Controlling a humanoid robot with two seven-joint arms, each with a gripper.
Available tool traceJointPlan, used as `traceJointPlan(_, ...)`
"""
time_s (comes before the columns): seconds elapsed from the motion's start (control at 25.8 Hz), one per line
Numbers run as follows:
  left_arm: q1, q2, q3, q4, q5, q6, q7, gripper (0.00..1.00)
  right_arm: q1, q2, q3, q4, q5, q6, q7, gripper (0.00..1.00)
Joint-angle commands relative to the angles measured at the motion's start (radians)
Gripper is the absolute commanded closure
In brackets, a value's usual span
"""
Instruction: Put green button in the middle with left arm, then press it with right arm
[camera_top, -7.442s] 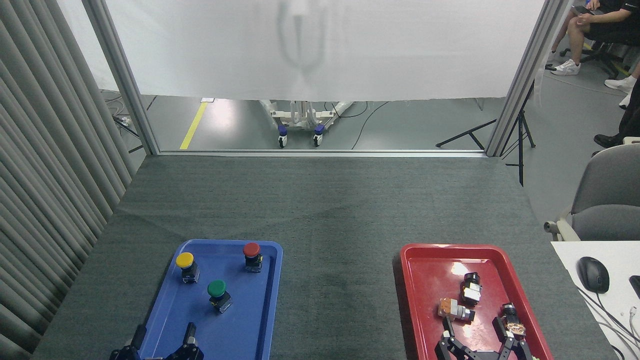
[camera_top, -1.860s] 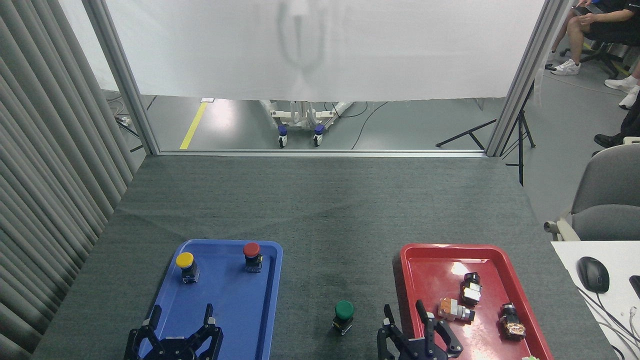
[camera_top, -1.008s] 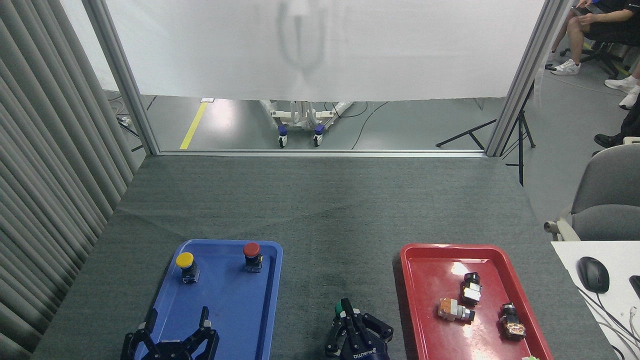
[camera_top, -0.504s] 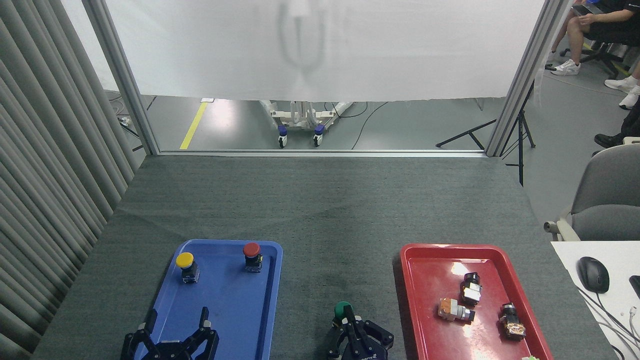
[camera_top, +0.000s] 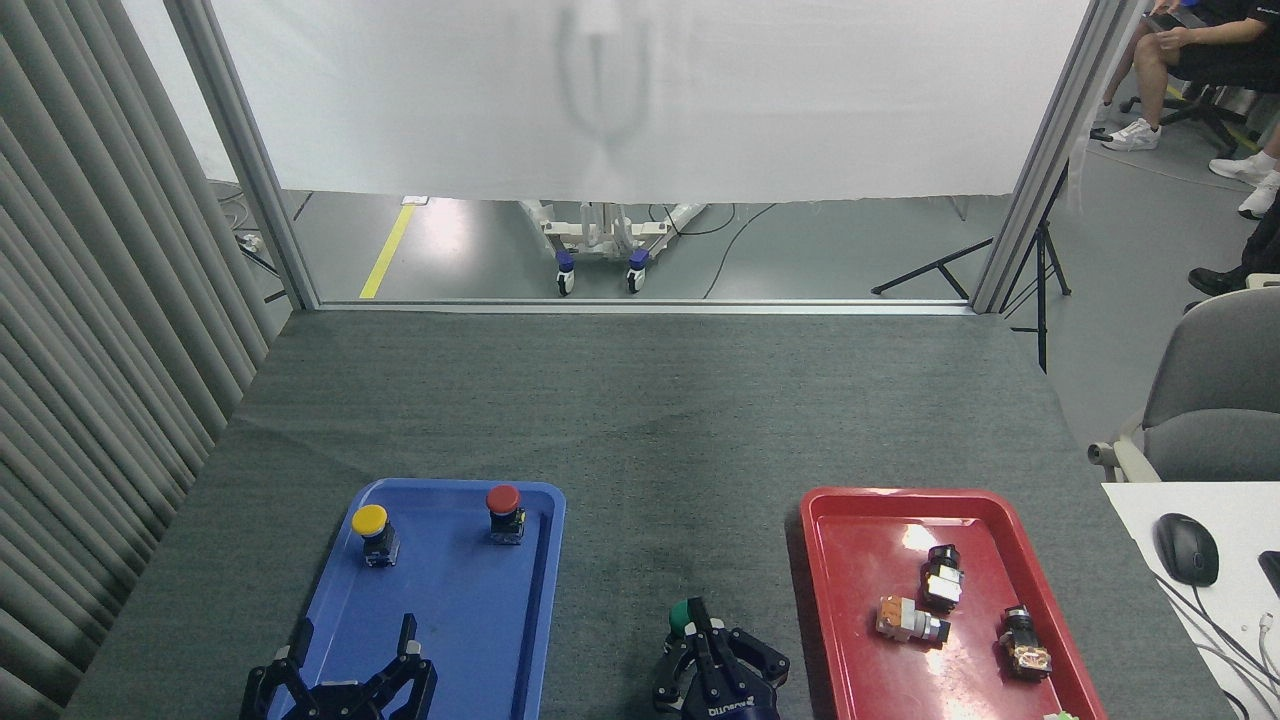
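1. The green button (camera_top: 681, 616) stands on the bare dark grey table (camera_top: 640, 420) between the blue tray (camera_top: 340, 600) and the red tray (camera_top: 850, 560), at the near edge; only part of its domed green cap shows.
2. The right end effector (camera_top: 705, 625) sits over it, fingers drawn together at the cap, hiding the base.
3. The left end effector (camera_top: 350, 645) hovers over the blue tray's near end, fingers spread and empty.

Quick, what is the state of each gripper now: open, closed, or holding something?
Left gripper: open, empty, over the blue tray.
Right gripper: fingers drawn together on top of the green button, not gripping it.
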Motion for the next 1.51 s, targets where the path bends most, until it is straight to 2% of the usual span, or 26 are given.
traceJointPlan(0.0, 0.0, 0.0, -0.001, 0.001, 0.0, -0.001, -0.002, 0.01, 0.001, -0.003, -0.01, -0.059, 0.0, 0.002, -0.032, 1.0)
traceJointPlan(0.16, 0.0, 0.0, -0.001, 0.001, 0.0, 0.001, -0.002, 0.01, 0.032, -0.011, -0.05, -0.114, 0.0, -0.002, -0.039, 1.0)
traceJointPlan(0.19, 0.0, 0.0, -0.001, 0.001, 0.0, 0.001, -0.002, 0.01, 0.047, -0.014, -0.072, -0.131, 0.0, -0.007, -0.04, 0.95)
traceJointPlan(0.23, 0.0, 0.0, -0.001, 0.001, 0.0, 0.001, -0.002, 0.01, 0.06, -0.017, -0.098, -0.146, 0.0, -0.01, -0.042, 0.8)
traceJointPlan(0.31, 0.0, 0.0, -0.001, 0.001, 0.002, 0.001, -0.002, 0.01, 0.089, -0.034, -0.155, -0.179, -0.001, -0.015, -0.049, 0.21)
traceJointPlan(0.35, 0.0, 0.0, -0.001, 0.001, 0.002, -0.001, -0.002, 0.01, 0.106, -0.041, -0.179, -0.193, -0.003, -0.018, -0.06, 0.02)
traceJointPlan(0.58, 0.0, 0.0, -0.001, 0.001, 0.014, 0.001, -0.002, 0.01, 0.201, -0.095, -0.328, -0.255, -0.021, -0.11, -0.111, 0.0)
traceJointPlan(0.81, 0.0, -0.002, -0.001, 0.001, 0.015, -0.001, -0.002, 0.01, 0.236, -0.113, -0.414, -0.283, -0.048, -0.117, -0.112, 0.0)
traceJointPlan(1.24, 0.0, -0.002, -0.002, 0.0, 0.017, -0.007, 0.0, 0.01, 0.267, -0.12, -0.432, -0.297, -0.051, -0.114, -0.098, 0.0)
traceJointPlan(1.47, 0.0, -0.002, -0.002, -0.003, 0.064, -0.015, -0.013, 0.01, 0.27, -0.118, -0.449, -0.3, -0.051, -0.114, -0.098, 0.0)
